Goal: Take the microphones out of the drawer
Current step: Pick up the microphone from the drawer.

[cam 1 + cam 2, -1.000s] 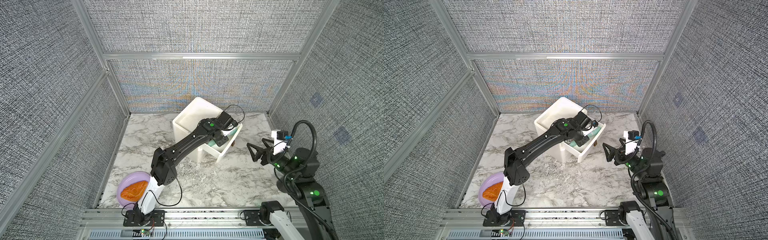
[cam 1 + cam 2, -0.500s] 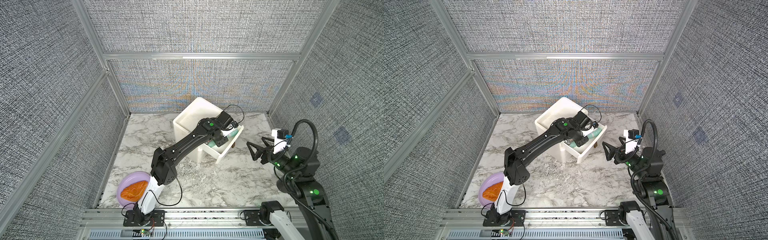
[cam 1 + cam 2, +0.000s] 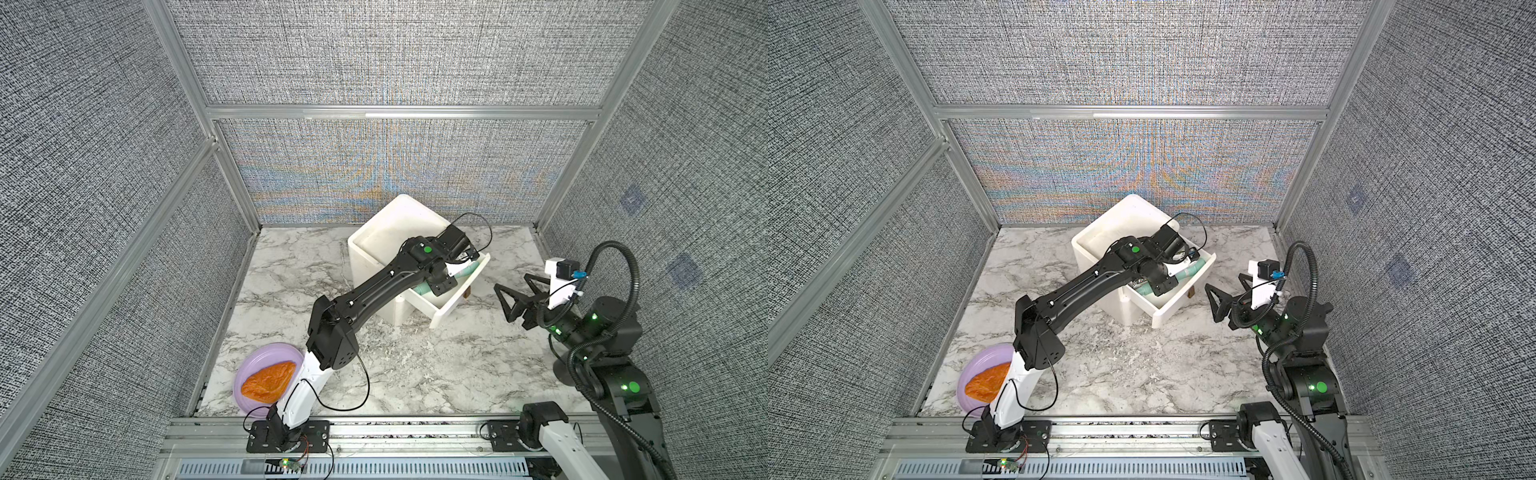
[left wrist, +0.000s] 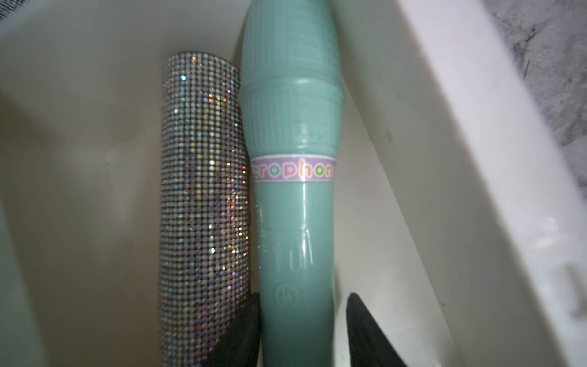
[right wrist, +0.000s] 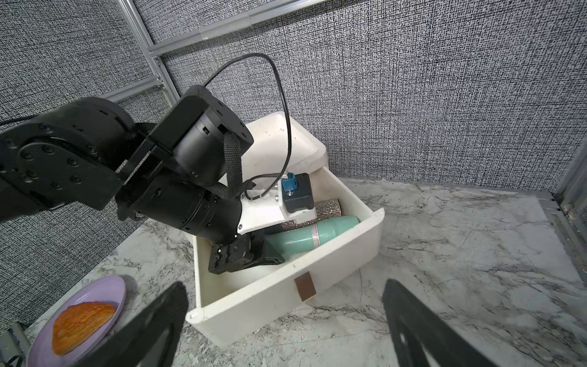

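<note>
A white-and-grey marbled tabletop [image 3: 415, 374] fills the floor of a booth of grey woven wall panels [image 3: 374, 62] set in aluminium framing.

In both top views the left arm covers most of the drawer [image 3: 457, 301], so only teal bits of the microphone [image 3: 1187, 272] show. In the left wrist view the handle end runs off the picture.

A white box [image 3: 386, 232] stands at the far edge of the tabletop, its drawer pulled out. Inside, the microphone [image 4: 295, 222] lies flat beside a glittery cylinder [image 4: 203, 206], the two touching. The left gripper [image 4: 303, 305] straddles the handle, partly open: one finger [image 4: 244, 330] against it, a gap at the other. The right gripper [image 3: 513, 286] hangs spread wide and empty near the drawer front. At the front left corner, a purple plate [image 3: 257, 365] holds an orange pastry [image 3: 268, 382].
</note>
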